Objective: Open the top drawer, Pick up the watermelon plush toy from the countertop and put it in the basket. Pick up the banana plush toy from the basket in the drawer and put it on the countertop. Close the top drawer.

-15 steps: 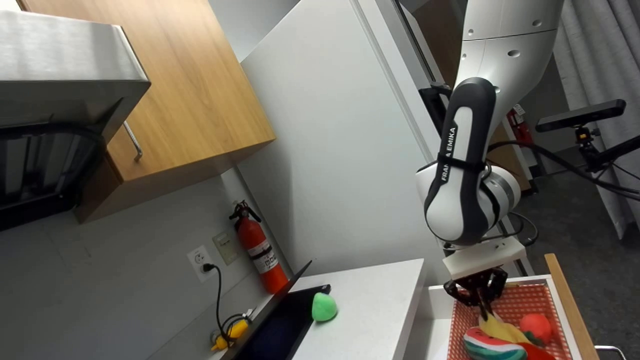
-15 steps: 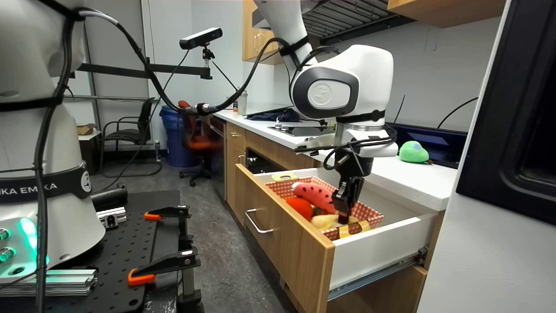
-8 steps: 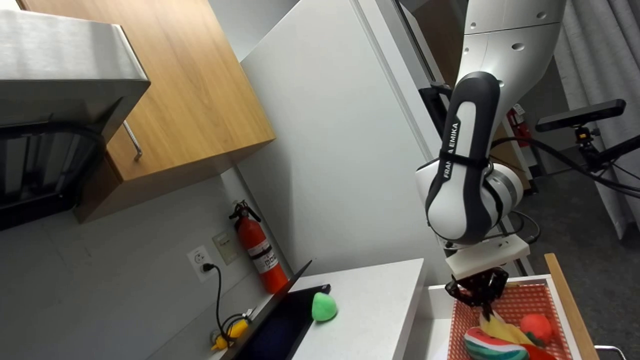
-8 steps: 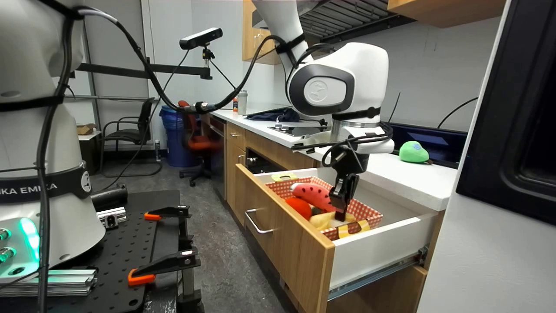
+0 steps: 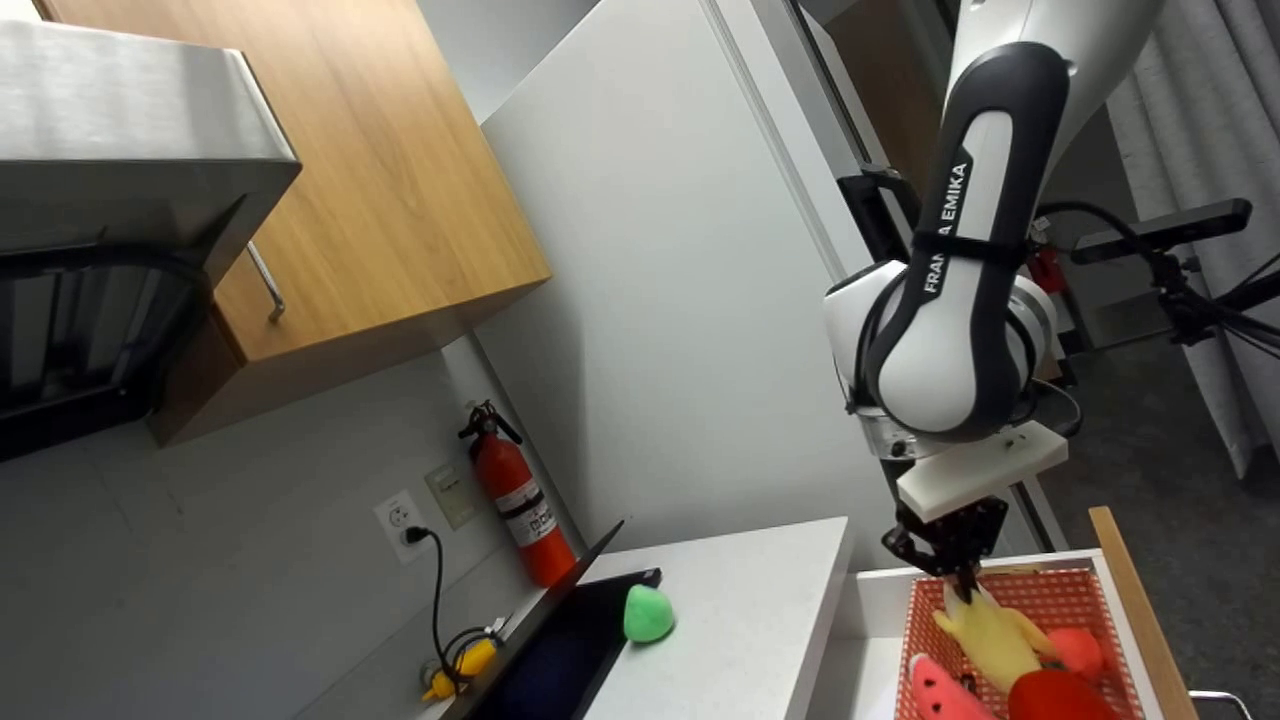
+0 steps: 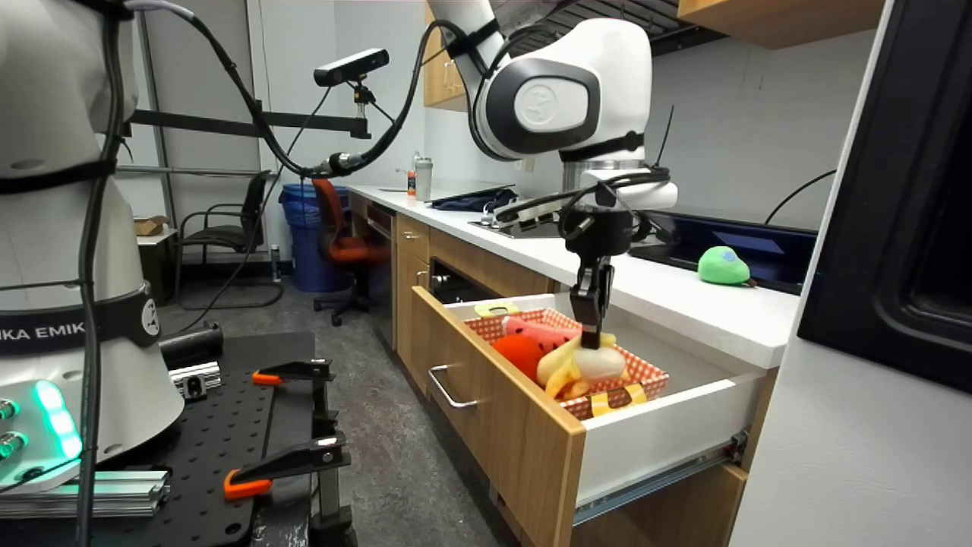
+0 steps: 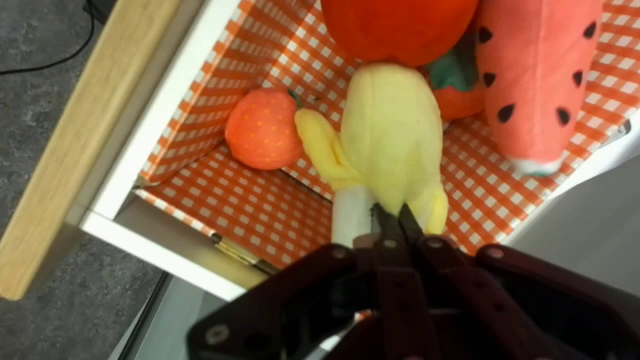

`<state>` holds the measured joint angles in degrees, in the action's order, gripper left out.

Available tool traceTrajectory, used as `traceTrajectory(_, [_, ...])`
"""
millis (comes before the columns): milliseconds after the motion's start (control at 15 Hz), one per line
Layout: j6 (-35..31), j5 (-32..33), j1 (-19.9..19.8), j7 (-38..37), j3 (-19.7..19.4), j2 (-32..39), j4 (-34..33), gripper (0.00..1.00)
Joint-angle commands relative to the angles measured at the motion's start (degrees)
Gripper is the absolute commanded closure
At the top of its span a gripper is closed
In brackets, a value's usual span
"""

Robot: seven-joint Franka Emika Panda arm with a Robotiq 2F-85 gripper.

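Note:
The top drawer (image 6: 524, 441) is pulled out, with the red-and-white checked basket (image 6: 647, 372) inside. My gripper (image 7: 392, 214) is shut on the banana plush toy (image 7: 392, 125), pinching it at its pale tip end. In both exterior views the gripper (image 5: 962, 588) hangs over the basket; the banana (image 5: 990, 645) is raised at that end, and whether its lower end still rests on other toys I cannot tell. Beside it in the basket lies the watermelon plush toy (image 7: 537, 80), red seeded side up. The white countertop (image 6: 706, 323) lies behind the drawer.
A round red plush (image 7: 400, 25) and a small orange one (image 7: 265, 127) share the basket. On the countertop sit a green plush (image 6: 723, 266) and a dark flat open case (image 5: 560, 650). A tall white panel (image 5: 680, 300) stands beyond the counter.
My gripper has risen with the banana, which is drawn up and now more upright. The watermelon has rolled over, its green rind turned out of sight, and the red plush has shifted.

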<state>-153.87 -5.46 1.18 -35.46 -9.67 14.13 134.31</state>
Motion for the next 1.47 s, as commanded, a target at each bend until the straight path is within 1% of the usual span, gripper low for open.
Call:
traceTrajectory(0, [1.24, 7.76, 1.98, -4.54, -2.17, -6.99, 2.94, 0.99])
traceTrajectory(133, [2.04, 12.85, 1.94, -7.07, -2.02, -8.82, 2.03, 0.99])
traceTrajectory(267, [3.01, 17.29, 1.6, -9.18, -1.01, -9.92, 0.25, 0.99])
traceTrajectory(467, [4.96, 20.29, 1.11, -9.98, 1.24, -10.39, -2.61, 0.99])
traceTrajectory(733, [9.53, 23.53, 1.47, -10.02, 3.91, -9.1, -8.58, 0.99])
traceTrajectory(1067, [14.37, 29.83, 2.66, -11.12, 6.51, -7.21, -16.87, 0.99])
traceTrajectory(1400, [16.8, 32.65, 4.55, -11.03, 8.2, -3.21, -24.87, 0.99])
